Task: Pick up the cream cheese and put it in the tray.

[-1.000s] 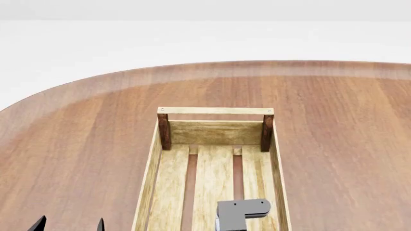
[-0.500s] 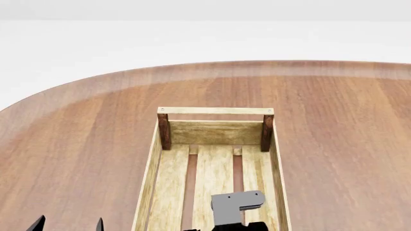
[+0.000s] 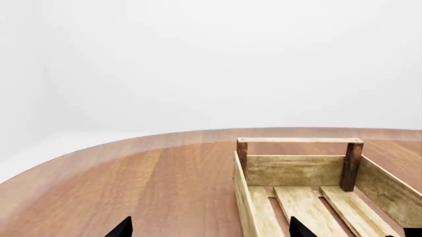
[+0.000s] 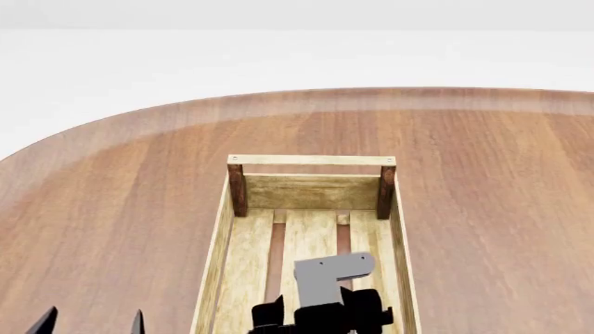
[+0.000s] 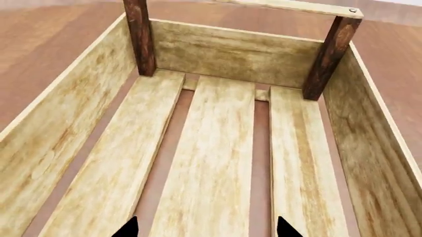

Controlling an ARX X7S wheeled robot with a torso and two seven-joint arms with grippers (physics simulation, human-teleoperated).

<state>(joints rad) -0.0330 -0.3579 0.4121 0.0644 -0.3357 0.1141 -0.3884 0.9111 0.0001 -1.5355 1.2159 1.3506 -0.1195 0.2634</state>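
**Right end effector over the tray, cream cheese out of sight**

Your right end effector (image 5: 205,228) hangs above the tray (image 4: 222,229), over its slatted floor. In the right wrist view only the two dark fingertips (image 5: 129,228) show, set well apart with nothing between them, so its jaws stand open and empty. From the head view you see the grey bracket and black body of that arm (image 4: 325,299) above the tray's middle slats, near the tabletop's near edge.

Your left end effector (image 4: 90,323) sits beside the tray, off its left wall, above bare wood of the tabletop (image 4: 121,202). Its two dark fingertips (image 3: 122,228) are spread wide and hold nothing.

The tray lies lengthwise, running from the near edge toward the middle of the tabletop. Its far end shows two dark brown corner posts (image 5: 140,37) with a light rail (image 4: 311,160) across them. Three pale slats (image 5: 211,158) form the floor, with gaps showing the tabletop below.

The cream cheese appears in none of your three views, so you cannot tell where it lies. The visible part of the tray's floor holds no box.
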